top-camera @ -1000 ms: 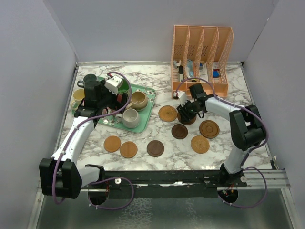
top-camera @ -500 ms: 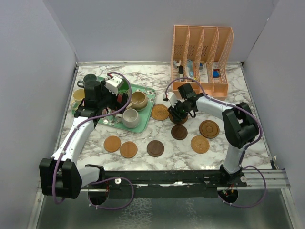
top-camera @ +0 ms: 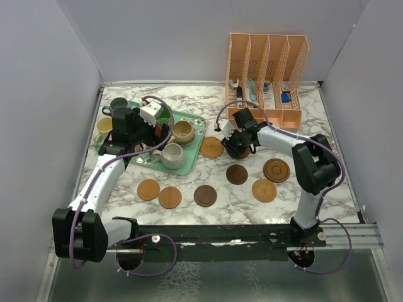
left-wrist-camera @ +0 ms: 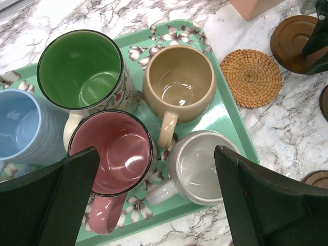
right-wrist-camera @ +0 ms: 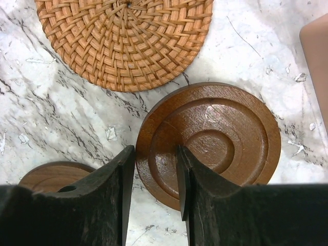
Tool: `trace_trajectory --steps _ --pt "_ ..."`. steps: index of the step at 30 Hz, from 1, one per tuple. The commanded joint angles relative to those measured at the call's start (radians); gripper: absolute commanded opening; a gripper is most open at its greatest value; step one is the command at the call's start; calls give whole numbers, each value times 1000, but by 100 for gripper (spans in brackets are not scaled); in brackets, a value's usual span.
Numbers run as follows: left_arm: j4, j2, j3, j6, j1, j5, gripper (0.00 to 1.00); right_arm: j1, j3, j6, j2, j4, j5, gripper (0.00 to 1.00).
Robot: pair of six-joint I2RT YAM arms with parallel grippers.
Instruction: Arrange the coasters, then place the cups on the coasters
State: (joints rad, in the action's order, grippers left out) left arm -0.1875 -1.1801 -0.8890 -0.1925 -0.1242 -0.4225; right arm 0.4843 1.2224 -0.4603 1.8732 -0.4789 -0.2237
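Arranging step: the right gripper is partly open at the rim of the dark coaster; next, I think, it needs a free spot. The left gripper stands released.

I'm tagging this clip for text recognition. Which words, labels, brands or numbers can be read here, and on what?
None: no text is legible in any view.
Things in the peach desk organizer: blue and white patches, too small to read.
The mugs and the tray: flower patterns, no writing.
The dark ringed coaster and the woven coaster: grooves and weave only.
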Motion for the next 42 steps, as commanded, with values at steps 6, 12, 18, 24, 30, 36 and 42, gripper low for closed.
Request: trace_trajectory --steps 6,12,18,24,30,36,42 --pt "25 9 9 6 6 -28 99 -3 -52 -62 14 -76 -109 37" --pt "25 0 5 14 6 -36 99 -3 -104 -53 -28 -74 -141 37" --pt "24 -3 7 13 6 -33 99 -3 -106 -44 -32 -67 -148 37" --pt "25 -7 9 12 7 -33 99 -3 -72 -40 -14 -49 -112 37" --pt "24 -3 10 9 6 -30 99 -3 -26 -49 -9 -51 -101 43" --pt "26 2 11 7 6 -30 99 -3 48 -57 -25 -79 -101 51" --pt "28 6 17 2 6 -27 99 -3 49 -75 -66 -104 -105 57"
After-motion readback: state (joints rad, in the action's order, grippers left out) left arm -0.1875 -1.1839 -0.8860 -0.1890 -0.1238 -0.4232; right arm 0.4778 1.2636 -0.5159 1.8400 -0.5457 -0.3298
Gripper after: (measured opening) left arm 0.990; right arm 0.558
